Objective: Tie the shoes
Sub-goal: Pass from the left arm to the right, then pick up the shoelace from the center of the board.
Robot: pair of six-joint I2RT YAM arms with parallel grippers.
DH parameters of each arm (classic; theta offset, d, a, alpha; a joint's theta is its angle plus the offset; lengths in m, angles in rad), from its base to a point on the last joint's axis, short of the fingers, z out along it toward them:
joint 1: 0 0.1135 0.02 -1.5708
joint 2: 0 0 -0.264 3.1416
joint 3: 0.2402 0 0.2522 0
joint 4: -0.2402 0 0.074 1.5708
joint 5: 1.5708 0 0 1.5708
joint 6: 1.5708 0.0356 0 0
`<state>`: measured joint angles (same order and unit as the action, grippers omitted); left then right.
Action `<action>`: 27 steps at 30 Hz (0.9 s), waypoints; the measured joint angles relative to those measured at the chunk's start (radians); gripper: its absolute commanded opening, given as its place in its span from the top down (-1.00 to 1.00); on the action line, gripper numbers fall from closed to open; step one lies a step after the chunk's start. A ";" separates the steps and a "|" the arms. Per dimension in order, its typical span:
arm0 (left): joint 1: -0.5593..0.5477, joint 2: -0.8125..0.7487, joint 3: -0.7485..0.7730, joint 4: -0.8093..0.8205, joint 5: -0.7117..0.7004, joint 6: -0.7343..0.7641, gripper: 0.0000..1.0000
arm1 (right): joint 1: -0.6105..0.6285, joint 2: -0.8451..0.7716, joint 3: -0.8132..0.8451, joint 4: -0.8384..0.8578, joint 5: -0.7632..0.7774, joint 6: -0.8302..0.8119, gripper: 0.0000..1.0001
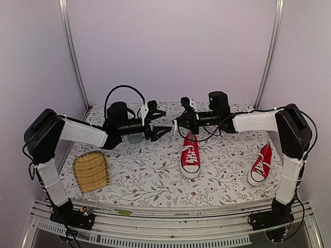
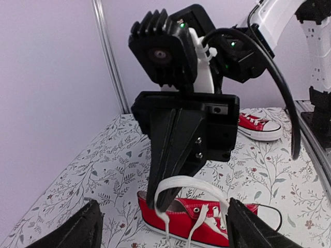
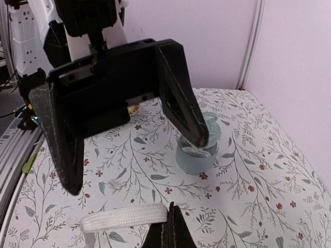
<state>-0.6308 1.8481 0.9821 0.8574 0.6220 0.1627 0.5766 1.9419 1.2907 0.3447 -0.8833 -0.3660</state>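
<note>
Lavender walls enclose a desk (image 1: 155,181) covered in a floral-print cloth.

**Overhead view.** Only this view takes in the full inventory: two arms, two red shoes, one woven yellow mat (image 1: 91,172) and one pale tumbler. The arms meet above the middle of the desk. The middle shoe (image 1: 190,157) lies just below the meeting point, with its long axis running far to near and its white toe cap pointing at the near edge. The right-hand shoe (image 1: 260,165) sits well apart, beside the right arm. Its axis is slanted, with the toe toward the near left. The mat lies near the left arm's base.

**Left wrist view.** Only here is the grip plain. The right claw (image 2: 155,204) has its fingers pressed together on a loop of white lace (image 2: 189,182) that rises from the middle shoe. This camera's own two fingertips (image 2: 85,227) stand far apart at the bottom corners, with nothing between them. Both shoes show, the right-hand one far behind.

**Right wrist view.** No shoe is visible. The left claw (image 3: 135,163) is seen face on, its fingers spread wide and holding nothing. The tumbler (image 3: 196,155) stands upright on the cloth behind one finger. It is half hidden under the left arm in the overhead view. A flat stretch of the lace runs sideways from the right claw's closed tips at the bottom edge.
</note>
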 measured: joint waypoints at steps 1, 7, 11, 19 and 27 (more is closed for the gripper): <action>0.014 -0.029 0.004 -0.084 0.005 0.034 -0.58 | -0.002 -0.012 -0.014 -0.010 0.034 0.002 0.99; 0.067 -0.050 0.244 -0.784 -0.019 0.357 -0.47 | -0.008 -0.092 -0.049 -0.104 0.190 0.007 0.99; 0.068 0.083 0.402 -1.080 -0.109 0.510 -0.52 | -0.008 -0.137 -0.049 -0.153 0.251 0.010 0.99; 0.056 0.285 0.422 -1.277 -0.173 0.685 -0.49 | -0.008 -0.169 -0.055 -0.222 0.306 0.011 0.99; 0.014 0.277 0.412 -1.213 -0.270 0.763 1.00 | -0.008 -0.176 -0.055 -0.276 0.314 0.010 0.99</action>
<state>-0.6167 2.1246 1.3945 -0.3561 0.3523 0.9260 0.5686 1.7657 1.2354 0.0689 -0.5694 -0.3565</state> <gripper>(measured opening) 0.363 0.008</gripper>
